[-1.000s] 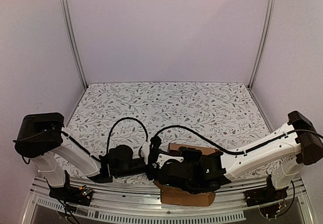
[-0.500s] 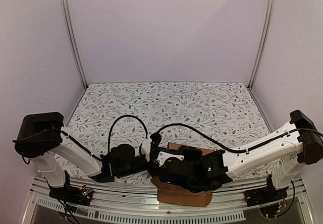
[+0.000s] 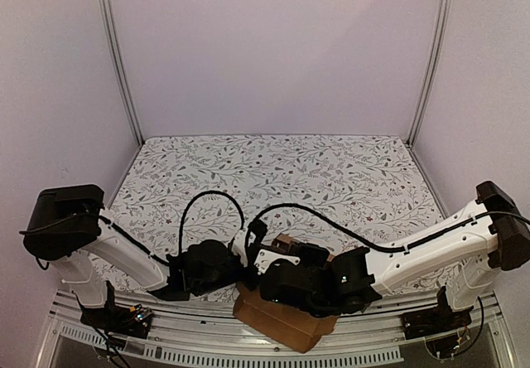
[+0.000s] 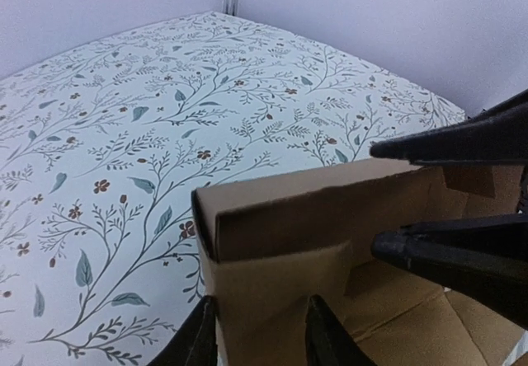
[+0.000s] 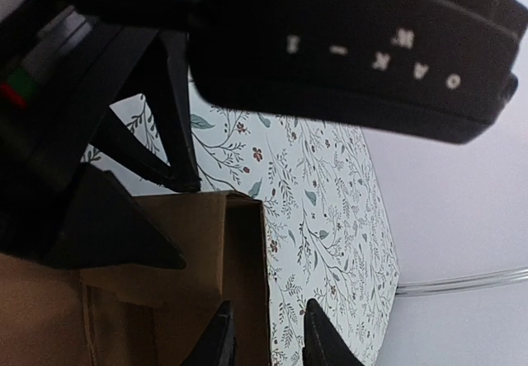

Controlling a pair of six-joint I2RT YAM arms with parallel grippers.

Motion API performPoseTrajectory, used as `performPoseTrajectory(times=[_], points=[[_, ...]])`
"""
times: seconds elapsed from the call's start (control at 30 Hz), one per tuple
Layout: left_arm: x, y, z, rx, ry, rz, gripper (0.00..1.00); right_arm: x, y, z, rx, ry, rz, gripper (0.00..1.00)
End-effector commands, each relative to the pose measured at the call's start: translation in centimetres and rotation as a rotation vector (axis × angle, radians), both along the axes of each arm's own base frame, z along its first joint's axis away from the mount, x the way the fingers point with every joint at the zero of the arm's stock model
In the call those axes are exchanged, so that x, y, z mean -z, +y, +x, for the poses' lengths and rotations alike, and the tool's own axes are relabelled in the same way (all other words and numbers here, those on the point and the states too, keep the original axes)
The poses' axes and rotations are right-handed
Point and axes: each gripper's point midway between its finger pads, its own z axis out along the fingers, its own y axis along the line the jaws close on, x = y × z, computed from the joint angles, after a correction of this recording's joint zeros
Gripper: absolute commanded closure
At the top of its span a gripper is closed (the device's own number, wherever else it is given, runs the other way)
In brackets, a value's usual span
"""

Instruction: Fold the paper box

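Plainly, the only writing is on the black plastic casing [image 5: 355, 44] that fills the top of the right wrist view: white capitals OAK, a dash and a 1, seen upside down.

The plain brown matte cardboard paper box [image 3: 277, 322] lies at the table's near edge between the two wrists. It is partly under the right arm, skewed, and juts out over the ribbed aluminium rail [image 3: 190, 335]. A second ago it sat squarer to that rail and farther right. Since then it has swung toward the near left, and the left wrist has closed in on the right one.

The left gripper [image 4: 260, 343] stands partly apart at a corner of the box, with a cardboard wall showing between its fingertips. Whether it pinches that wall cannot be told.

The right gripper [image 5: 268, 337] sits loosely astride the edge of an upright wall. The white floral-printed tablecloth [image 5: 313, 209] shows in the gap beside that wall, so the gripper clamps nothing.
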Motion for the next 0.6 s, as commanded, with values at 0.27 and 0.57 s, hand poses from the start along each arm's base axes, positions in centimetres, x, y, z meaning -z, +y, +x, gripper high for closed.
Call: performPoseTrajectory(times=[0.27,0.57], points=[[-0.2,0.3,0.3,-0.052,-0.031,0.041,0.73,-3.2,1.0,-0.8,-0.023,0.038,0.114,0.55],[-0.9,-0.1,0.6,-0.049,-0.057,0.048,0.74,-7.2,0.5,-0.9,-0.036,0.051,0.206,0.45]])
